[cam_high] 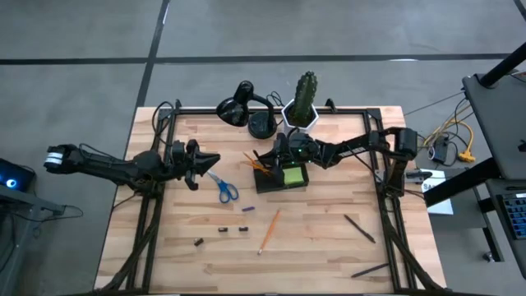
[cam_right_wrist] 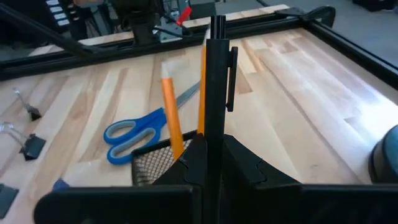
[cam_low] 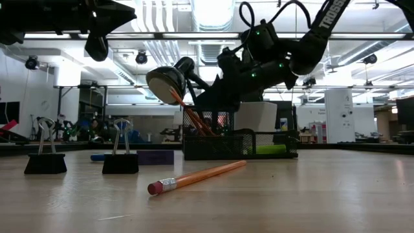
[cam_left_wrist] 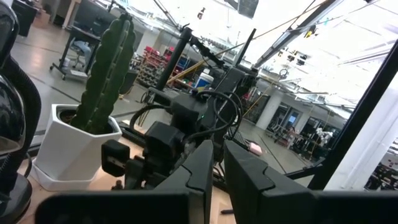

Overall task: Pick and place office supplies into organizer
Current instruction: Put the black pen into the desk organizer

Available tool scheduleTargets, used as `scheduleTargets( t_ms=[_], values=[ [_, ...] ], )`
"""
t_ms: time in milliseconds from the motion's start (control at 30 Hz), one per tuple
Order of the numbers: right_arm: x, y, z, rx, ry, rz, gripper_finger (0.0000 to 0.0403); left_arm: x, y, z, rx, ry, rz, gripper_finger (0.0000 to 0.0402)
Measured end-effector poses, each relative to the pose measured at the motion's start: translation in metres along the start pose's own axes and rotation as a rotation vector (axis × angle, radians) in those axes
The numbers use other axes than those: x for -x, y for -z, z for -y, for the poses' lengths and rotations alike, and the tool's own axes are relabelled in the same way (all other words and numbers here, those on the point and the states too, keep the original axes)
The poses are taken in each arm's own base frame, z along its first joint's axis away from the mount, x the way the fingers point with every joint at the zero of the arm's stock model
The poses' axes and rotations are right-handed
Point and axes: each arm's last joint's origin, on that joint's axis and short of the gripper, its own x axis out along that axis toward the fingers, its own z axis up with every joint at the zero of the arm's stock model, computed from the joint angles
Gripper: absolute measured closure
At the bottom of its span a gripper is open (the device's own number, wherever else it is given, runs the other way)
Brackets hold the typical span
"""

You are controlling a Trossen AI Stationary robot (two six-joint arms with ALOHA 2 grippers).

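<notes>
The organizer [cam_high: 279, 179] is a dark mesh tray mid-table. A lime-green sticky pad [cam_high: 294, 175] lies in it and two orange pencils [cam_right_wrist: 171, 112] lean in its mesh cup [cam_right_wrist: 155, 165]. My right gripper [cam_right_wrist: 211, 146] hovers over that cup [cam_high: 278, 153], shut on a black pen [cam_right_wrist: 217, 81]. Blue-handled scissors [cam_high: 226, 190], another orange pencil [cam_high: 269, 230], two thin black pens [cam_high: 359, 228] and small dark binder clips [cam_low: 45, 156] lie on the wood. My left gripper [cam_high: 211, 160] waits shut at the left, above the table. My right gripper pinches the black pen's barrel [cam_right_wrist: 216, 134] between its two fingers. The clip end [cam_right_wrist: 231, 74] stands free beyond the fingertips. The fingers hide the other end. The pen is clear of the table, right beside the two pencils in the cup.
A black desk lamp [cam_high: 246, 111] and a cactus in a white pot [cam_high: 302, 103] stand just behind the organizer at the far edge. Black frame rails [cam_high: 386, 189] run along the table's sides. The two thin black pens lie at the near right.
</notes>
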Motion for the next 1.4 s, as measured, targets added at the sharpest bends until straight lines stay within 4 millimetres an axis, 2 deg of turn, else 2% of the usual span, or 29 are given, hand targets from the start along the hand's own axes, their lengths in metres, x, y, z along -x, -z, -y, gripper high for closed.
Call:
scheduleTargets(
  t_ms=[533,867,1067,1233,1400],
  values=[
    [-0.002,0.004,0.001,0.027,-0.012,-0.021,0.0384,0.000,0.000,0.000,-0.002,0.000,0.000,0.0378],
    [-0.002,0.005,0.001,0.017,-0.012,-0.024,0.0324,0.000,0.000,0.000,-0.004,0.000,0.000,0.0378],
    [-0.001,0.004,0.000,-0.019,-0.012,-0.023,0.0309,0.000,0.000,0.000,-0.005,0.000,0.000,0.0378],
    [0.001,-0.001,-0.001,-0.029,-0.013,-0.015,0.0310,0.000,0.000,0.000,-0.005,0.000,0.000,0.0378],
    [0.010,-0.017,-0.005,-0.023,-0.019,0.031,0.0319,0.000,0.000,0.000,-0.005,0.000,0.000,0.0378]
  ],
)
